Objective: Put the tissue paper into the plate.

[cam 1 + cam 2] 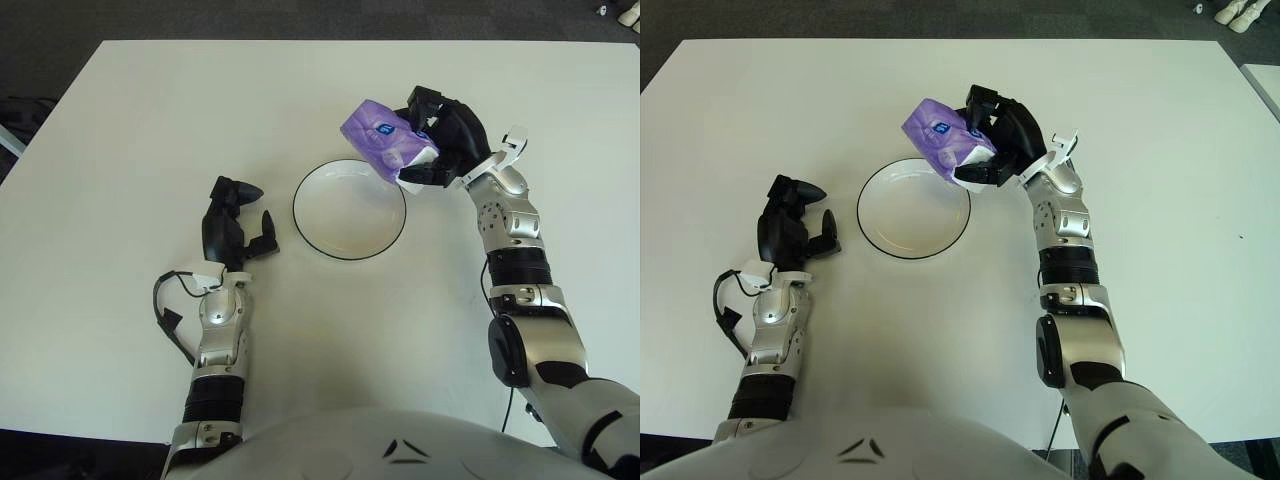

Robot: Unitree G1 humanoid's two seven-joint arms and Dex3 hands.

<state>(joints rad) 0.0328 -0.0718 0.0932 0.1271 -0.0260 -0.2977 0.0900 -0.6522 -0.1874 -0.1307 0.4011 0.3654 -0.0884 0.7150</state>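
Right robot hand closed around purple tissue pack, held off surface, at far right rim of plate. Grasp done; lowering and release left. Left robot hand idle left of plate, fingers loosely curled, empty.

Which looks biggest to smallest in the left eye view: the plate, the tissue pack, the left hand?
1. plate
2. tissue pack, held raised by the right hand, so nearer the camera
3. left hand, close to the pack; order unsure

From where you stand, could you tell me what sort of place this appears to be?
Probably a lab or office test area: a plain white table on dark carpet, set only with a plate and a tissue pack.
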